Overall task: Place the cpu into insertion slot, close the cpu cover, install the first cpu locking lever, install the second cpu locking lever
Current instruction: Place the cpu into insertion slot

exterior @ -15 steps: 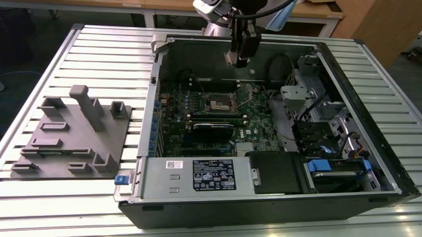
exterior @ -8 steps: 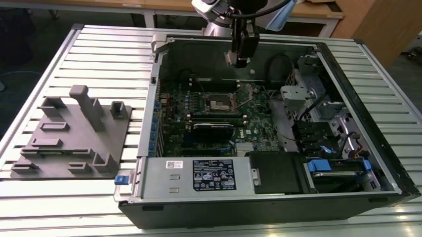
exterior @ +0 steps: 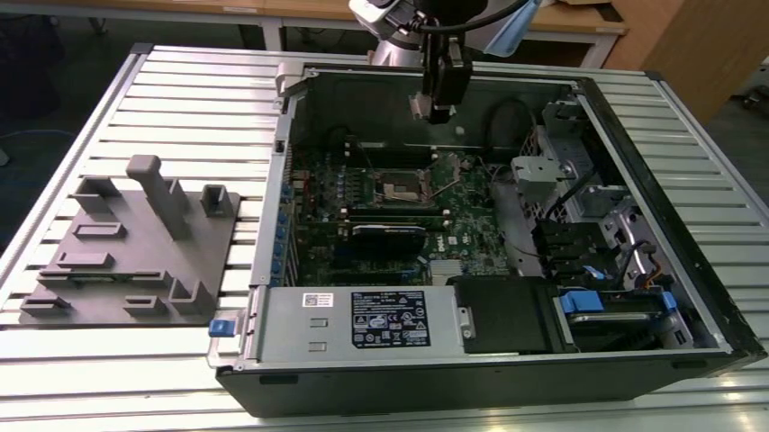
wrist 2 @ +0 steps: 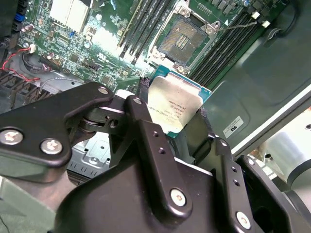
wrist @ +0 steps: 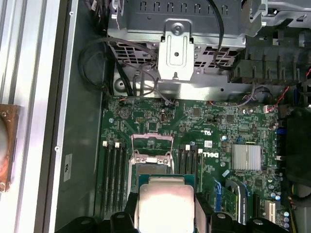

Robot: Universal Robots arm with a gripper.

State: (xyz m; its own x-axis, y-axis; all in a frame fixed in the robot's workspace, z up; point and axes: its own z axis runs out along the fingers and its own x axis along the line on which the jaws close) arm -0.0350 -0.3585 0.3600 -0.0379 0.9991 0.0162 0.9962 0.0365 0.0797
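Air above insertion slot (exterior: 402, 185) is open: a straight drop from the gripper (exterior: 435, 110) clamping the cpu (wrist 2: 176, 104). Low memory slots (wrist 2: 144, 24) flank it. The cpu cover (wrist: 151, 144) is swung open at one edge. Drive cage (exterior: 556, 171) and black cable loop (exterior: 520, 117) crowd the exterior view's right; case wall (exterior: 284, 180) bounds the left.

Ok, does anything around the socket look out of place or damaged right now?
Nothing stands out. The end effector holds the cpu by its edges above the motherboard; the insertion slot is open and bare, its cpu cover swung up beside it.
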